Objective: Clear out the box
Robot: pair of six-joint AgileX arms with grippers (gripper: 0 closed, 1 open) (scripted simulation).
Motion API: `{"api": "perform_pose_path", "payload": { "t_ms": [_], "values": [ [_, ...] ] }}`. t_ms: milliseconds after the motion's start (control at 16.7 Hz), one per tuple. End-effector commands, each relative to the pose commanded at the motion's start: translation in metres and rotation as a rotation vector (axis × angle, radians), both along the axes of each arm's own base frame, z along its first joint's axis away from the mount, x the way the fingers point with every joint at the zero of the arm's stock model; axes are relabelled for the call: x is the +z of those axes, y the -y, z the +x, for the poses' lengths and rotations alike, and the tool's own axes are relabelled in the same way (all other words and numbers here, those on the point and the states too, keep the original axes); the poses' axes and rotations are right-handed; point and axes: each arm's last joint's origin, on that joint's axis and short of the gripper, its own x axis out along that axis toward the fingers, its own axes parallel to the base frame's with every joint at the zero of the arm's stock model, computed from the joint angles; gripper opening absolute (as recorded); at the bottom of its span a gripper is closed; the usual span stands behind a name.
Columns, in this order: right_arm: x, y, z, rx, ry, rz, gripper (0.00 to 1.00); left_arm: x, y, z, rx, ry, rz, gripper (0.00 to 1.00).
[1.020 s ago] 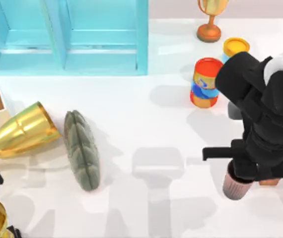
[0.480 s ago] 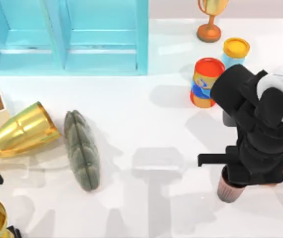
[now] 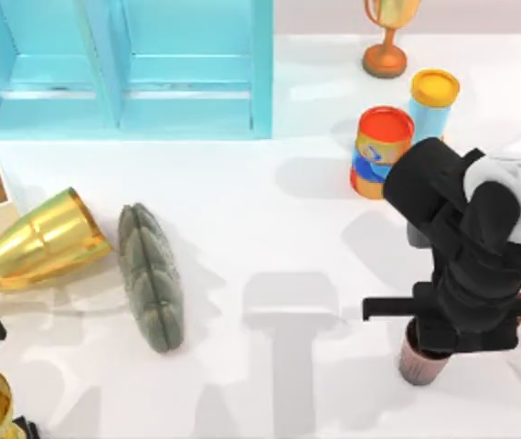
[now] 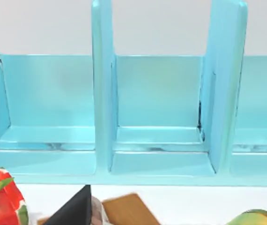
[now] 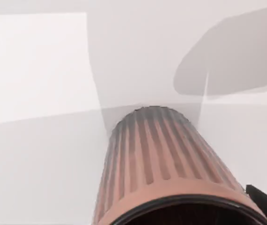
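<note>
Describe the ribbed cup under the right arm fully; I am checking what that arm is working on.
The ribbed cup is brownish-pink with vertical grooves down its wall and a dark rim. It looks like moulded plastic or clay. In the top view it sits at the table's right front, its upper end hidden under the right gripper. In the right wrist view it tapers away from the camera. Whether it touches the table cannot be told.
</note>
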Motion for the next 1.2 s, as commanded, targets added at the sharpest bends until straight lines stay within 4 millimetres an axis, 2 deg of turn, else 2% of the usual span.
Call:
{"api": "perform_pose_path", "payload": {
  "t_ms": [660,1200],
  "values": [
    [0.0,0.0,0.0,0.0,0.0,0.0,0.98,0.0,0.0,0.0,0.0,0.0,0.0,1.0],
    [0.0002,0.0003,0.0002,-0.001,0.0,0.0,1.0,0.0,0.0,0.0,0.0,0.0,0.0,1.0]
  ]
}}
